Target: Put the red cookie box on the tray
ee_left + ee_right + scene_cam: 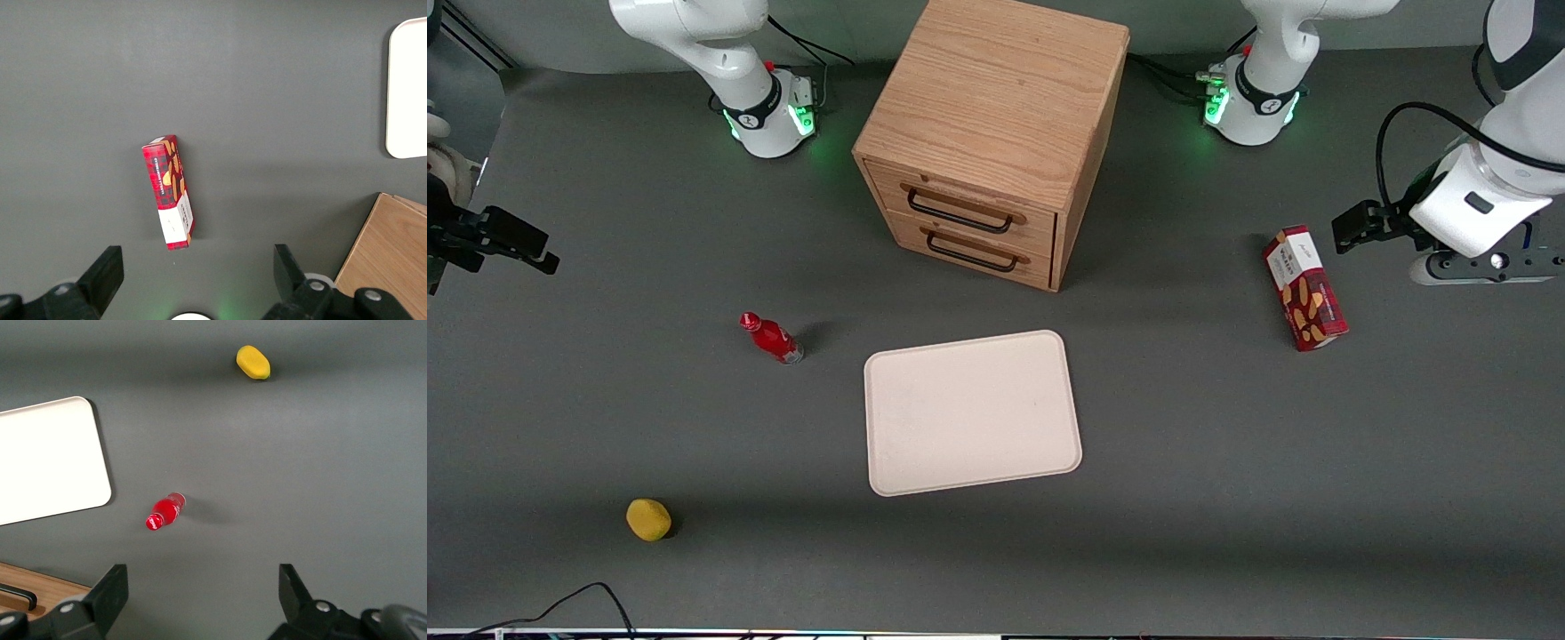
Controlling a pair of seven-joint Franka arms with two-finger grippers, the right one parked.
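The red cookie box (1304, 287) lies flat on the grey table toward the working arm's end, its white label end farther from the front camera. It also shows in the left wrist view (169, 192). My left gripper (1348, 229) hovers above the table beside the box's label end, apart from it, open and empty (197, 277). The cream-white tray (971, 411) lies empty mid-table, in front of the drawer cabinet; its corner shows in the left wrist view (407, 87).
A wooden two-drawer cabinet (996, 133) stands farther from the front camera than the tray. A small red bottle (772, 338) lies beside the tray toward the parked arm's end. A yellow lemon-like object (648, 519) sits nearer the front camera.
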